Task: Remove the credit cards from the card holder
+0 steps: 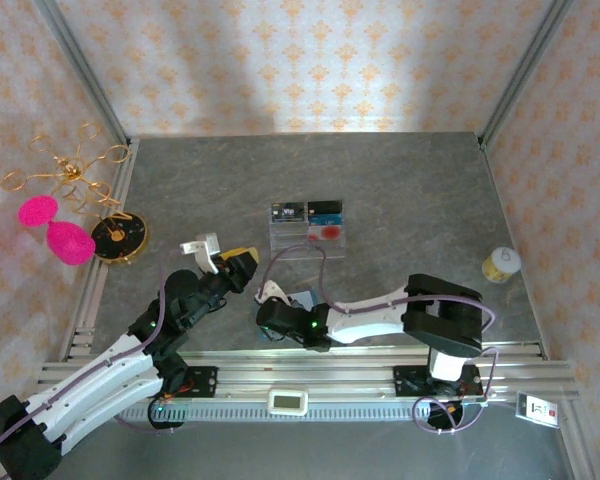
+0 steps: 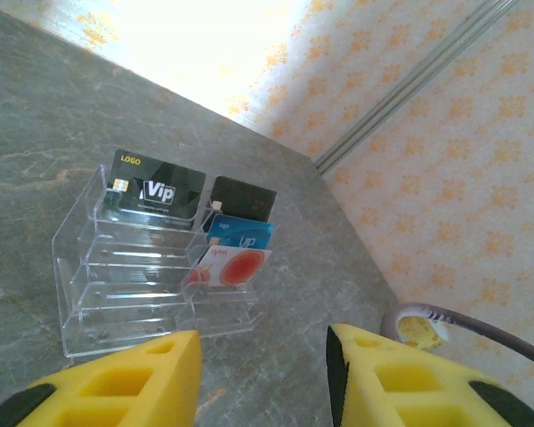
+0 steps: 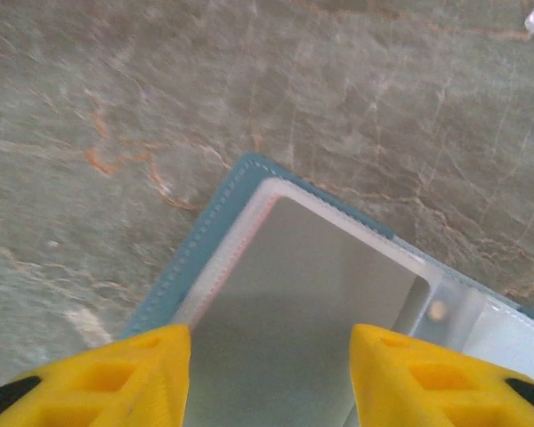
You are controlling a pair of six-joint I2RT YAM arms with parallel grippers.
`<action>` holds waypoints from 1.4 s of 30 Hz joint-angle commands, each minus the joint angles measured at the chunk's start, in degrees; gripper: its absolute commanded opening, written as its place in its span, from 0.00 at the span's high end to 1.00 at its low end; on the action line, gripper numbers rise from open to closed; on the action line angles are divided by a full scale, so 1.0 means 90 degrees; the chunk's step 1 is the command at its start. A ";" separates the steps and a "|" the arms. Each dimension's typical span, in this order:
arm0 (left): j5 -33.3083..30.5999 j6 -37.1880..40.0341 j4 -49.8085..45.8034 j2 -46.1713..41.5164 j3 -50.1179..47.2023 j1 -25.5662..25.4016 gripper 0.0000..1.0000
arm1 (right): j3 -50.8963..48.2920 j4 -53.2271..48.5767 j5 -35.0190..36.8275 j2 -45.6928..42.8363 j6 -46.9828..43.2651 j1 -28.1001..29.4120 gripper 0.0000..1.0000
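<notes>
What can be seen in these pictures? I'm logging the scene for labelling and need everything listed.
credit cards: four; two black, one blue, one pale with red; standing in the clear tray
clear tray: one, transparent, mid-table
card holder: one, teal, lying open near the arms
jar: one, pale yellow, right side of the table
ornament stand: one, gold wire with pink pieces on a black base, left edge
table: one, grey marbled
left gripper: one, yellow fingers, open, facing the tray
right gripper: one, yellow fingers, apart over the card holder
</notes>
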 commanded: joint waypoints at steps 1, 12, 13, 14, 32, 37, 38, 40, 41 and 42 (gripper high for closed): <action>-0.0145 -0.0032 -0.0191 -0.0058 -0.0062 -0.0045 0.60 | 0.0177 -0.0441 0.0421 0.0263 0.0025 0.0041 0.54; 0.0081 -0.0175 -0.0230 0.0045 -0.0325 -0.0044 0.64 | -0.0456 0.0470 0.0333 -0.0149 0.0472 -0.0050 0.94; 0.0121 -0.0237 -0.0192 0.0096 -0.0377 -0.0043 0.66 | -0.0578 0.0689 0.0240 -0.0270 0.0522 -0.0083 0.96; 0.0196 -0.0281 -0.0105 0.0166 -0.0464 -0.0040 0.71 | -0.0755 0.0992 0.0119 -0.0428 0.0575 -0.0124 0.99; 0.0329 -0.0694 0.0409 0.1644 -0.0955 -0.0852 1.00 | -0.1971 0.2742 -0.0976 -0.1463 0.1613 -0.0718 1.00; 0.0031 -0.0771 0.0137 0.1935 -0.0793 -0.1108 1.00 | -0.1989 0.2741 -0.0931 -0.1482 0.1668 -0.0720 1.00; 0.0013 -0.0796 0.0136 0.1932 -0.0818 -0.1127 1.00 | -0.1999 0.2745 -0.0920 -0.1487 0.1676 -0.0715 1.00; 0.0031 -0.0860 0.0094 0.1954 -0.0842 -0.1140 1.00 | -0.2011 0.2752 -0.0867 -0.1504 0.1710 -0.0712 1.00; 0.0087 -0.0868 0.0093 0.1989 -0.0836 -0.1170 1.00 | -0.2031 0.2753 -0.0841 -0.1529 0.1718 -0.0718 1.00; 0.0110 -0.0879 0.0081 0.2035 -0.0824 -0.1194 1.00 | -0.2044 0.2756 -0.0821 -0.1545 0.1722 -0.0715 1.00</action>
